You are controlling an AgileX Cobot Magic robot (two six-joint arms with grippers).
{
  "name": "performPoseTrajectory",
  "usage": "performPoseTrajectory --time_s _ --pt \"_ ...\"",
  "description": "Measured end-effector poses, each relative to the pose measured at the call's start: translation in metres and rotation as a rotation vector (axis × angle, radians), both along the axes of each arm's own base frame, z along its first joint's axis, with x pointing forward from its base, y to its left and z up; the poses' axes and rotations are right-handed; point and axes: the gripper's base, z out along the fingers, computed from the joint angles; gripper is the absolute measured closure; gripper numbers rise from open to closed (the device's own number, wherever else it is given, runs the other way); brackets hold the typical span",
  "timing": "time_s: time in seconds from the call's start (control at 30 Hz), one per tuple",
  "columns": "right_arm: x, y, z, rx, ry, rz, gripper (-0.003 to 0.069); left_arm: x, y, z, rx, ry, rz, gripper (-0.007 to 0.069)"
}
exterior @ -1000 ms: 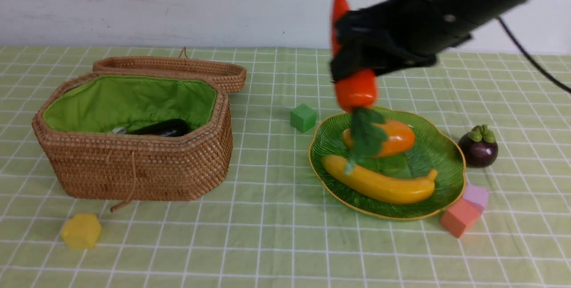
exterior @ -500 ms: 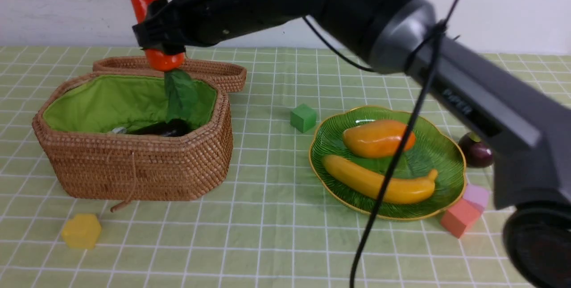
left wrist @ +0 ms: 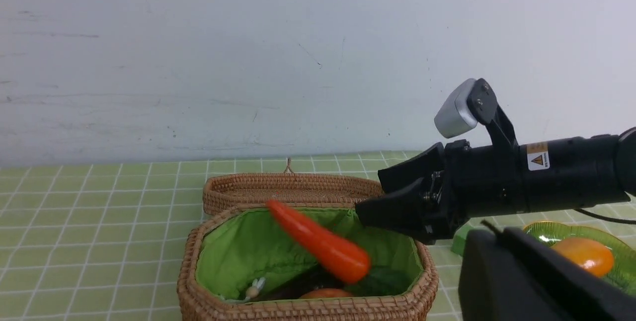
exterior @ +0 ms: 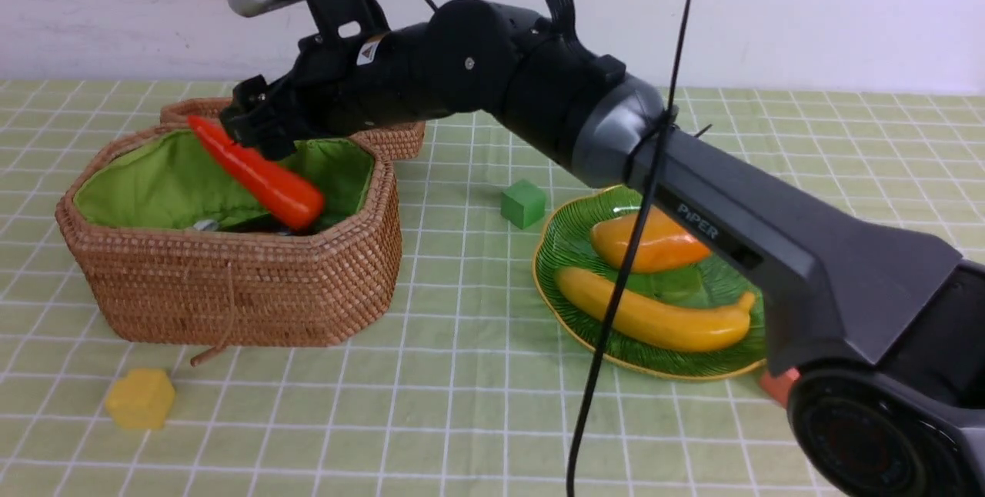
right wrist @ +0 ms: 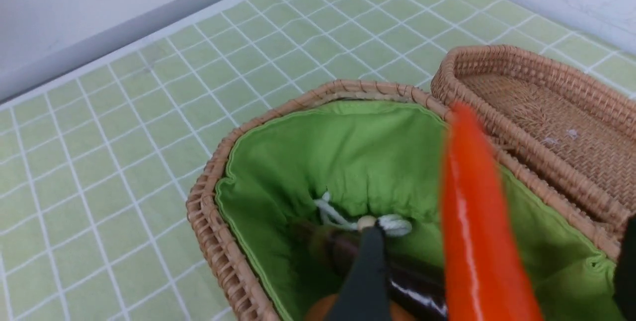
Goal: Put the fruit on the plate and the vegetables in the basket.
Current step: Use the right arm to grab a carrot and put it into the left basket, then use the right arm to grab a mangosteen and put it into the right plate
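While the black right gripper (left wrist: 370, 193) is hovering w/ jaws spread wide, gripping nothing, we're seeing the long orange-red toy carrot (left wrist: 318, 241) tilting between its parted fingers (right wrist: 365, 281), touching neither, pointed tip up. Carrot's thick end is pointing down into the open octagonal brown wicker basket (exterior: 231, 297) w/ green cloth lining, above a glossy dark purple eggplant (right wrist: 412, 281) & brown-orange potato (left wrist: 325, 293) lying inside.
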Motion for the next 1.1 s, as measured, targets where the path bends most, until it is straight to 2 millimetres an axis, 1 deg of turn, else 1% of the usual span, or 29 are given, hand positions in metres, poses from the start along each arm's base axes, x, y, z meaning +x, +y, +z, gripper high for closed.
performPoseTrajectory --time_s 0.1,0.13,0.23,0.37,0.4,0.43,0.47,0.53,0.57,0.63,0.67,0.7,0.77,0.83,0.93,0.97,1.0,1.03,1.07,1.1 --pt "-0.007 -0.007 0.010 -0.056 0.015 0.026 0.0033 0.000 -0.001 0.000 -0.010 0.003 -0.010 0.0637" --pt "-0.010 -0.012 0.016 -0.076 0.028 0.033 0.0052 0.000 -0.001 0.000 -0.014 0.005 -0.014 0.0637" --pt "-0.022 -0.032 0.045 -0.125 0.070 0.037 0.0150 -0.001 -0.003 -0.001 -0.010 0.015 -0.035 0.0637" --pt "-0.040 -0.068 0.087 -0.173 0.125 0.013 0.0326 -0.003 -0.008 -0.003 0.009 0.033 -0.088 0.0637" --pt "-0.045 -0.079 0.098 -0.189 0.141 0.006 0.0398 -0.003 -0.009 -0.004 0.017 0.038 -0.112 0.0637" --pt "-0.049 -0.086 0.104 -0.200 0.149 0.004 0.0421 -0.004 -0.011 -0.004 0.022 0.041 -0.126 0.0637" --pt "-0.058 -0.105 0.119 -0.231 0.172 -0.002 0.0528 -0.005 -0.014 -0.006 0.031 0.056 -0.171 0.0637" --pt "-0.063 -0.120 0.131 -0.234 0.180 -0.020 0.0620 -0.007 -0.018 -0.007 0.054 0.066 -0.219 0.0637" --pt "-0.064 -0.126 0.136 -0.233 0.182 -0.034 0.0653 -0.008 -0.019 -0.008 0.060 0.071 -0.240 0.0637" --pt "-0.066 -0.141 0.144 -0.221 0.190 -0.079 0.0675 -0.011 -0.023 -0.009 0.074 0.082 -0.292 0.0637" --pt "-0.066 -0.144 0.146 -0.221 0.192 -0.087 0.0675 -0.011 -0.024 -0.010 0.076 0.084 -0.302 0.0637" --pt "-0.067 -0.155 0.149 -0.221 0.203 -0.133 0.0676 -0.013 -0.027 -0.010 0.083 0.090 -0.337 0.0637" --pt "-0.067 -0.176 0.150 -0.248 0.219 -0.223 0.0676 -0.015 -0.030 -0.011 0.093 0.095 -0.384 0.0637" --pt "-0.072 -0.199 0.147 -0.301 0.238 -0.308 0.0676 -0.018 -0.033 -0.012 0.106 0.097 -0.425 0.0637" --pt "-0.077 -0.236 0.133 -0.375 0.294 -0.451 0.0676 -0.021 -0.036 -0.013 0.129 0.103 -0.476 0.0637" --pt "-0.077 -0.252 0.124 -0.402 0.329 -0.511 0.0676 -0.022 -0.037 -0.014 0.139 0.104 -0.494 0.0637" --pt "-0.077 -0.261 0.122 -0.407 0.343 -0.545 0.0675 -0.022 -0.037 -0.014 0.139 0.107 -0.503 0.0637" --pt "-0.075 -0.280 0.105 -0.442 0.408 -0.619 0.0674 -0.023 -0.039 -0.014 0.154 0.101 -0.523 0.0637" --pt "-0.073 -0.289 0.097 -0.458 0.435 -0.643 0.0674 -0.024 -0.039 -0.014 0.155 0.100 -0.535 0.0637" --pt "-0.068 -0.316 0.075 -0.479 0.525 -0.722 0.0670 -0.025 -0.040 -0.014 0.165 0.095 -0.555 0.0637"
